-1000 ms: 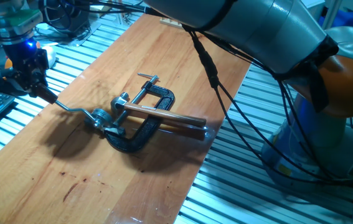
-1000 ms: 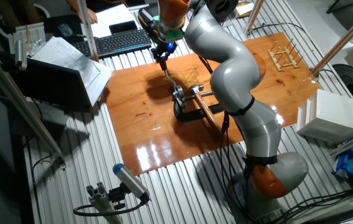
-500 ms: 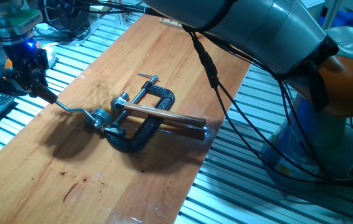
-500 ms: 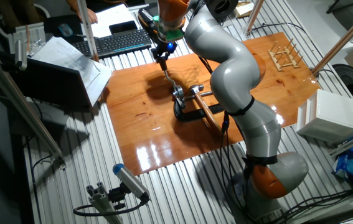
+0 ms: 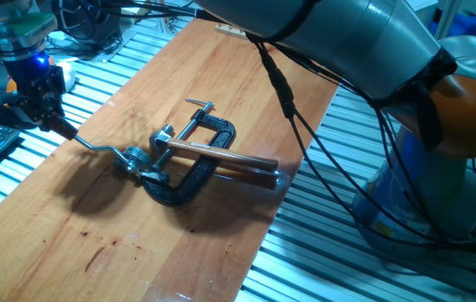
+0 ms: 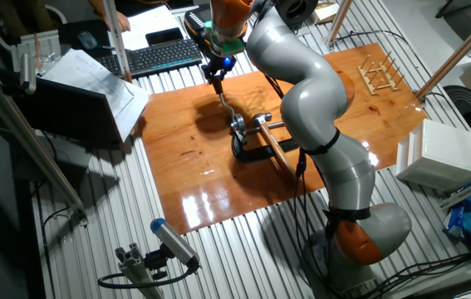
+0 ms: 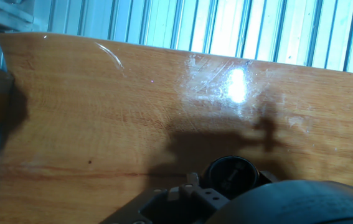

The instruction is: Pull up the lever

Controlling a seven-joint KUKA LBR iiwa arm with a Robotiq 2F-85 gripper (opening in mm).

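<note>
The counter (image 5: 179,252) fills the middle of both fixed views. At its center lies a black C-clamp (image 5: 189,180). Left of it, the lever (image 5: 96,146) reaches toward the upper left, where the tool (image 5: 53,122) is clamped on its knob.

The pincer (image 5: 51,120) seems closed on the knob of the lever (image 5: 99,148), beside the black C-clamp (image 5: 194,172).
</note>
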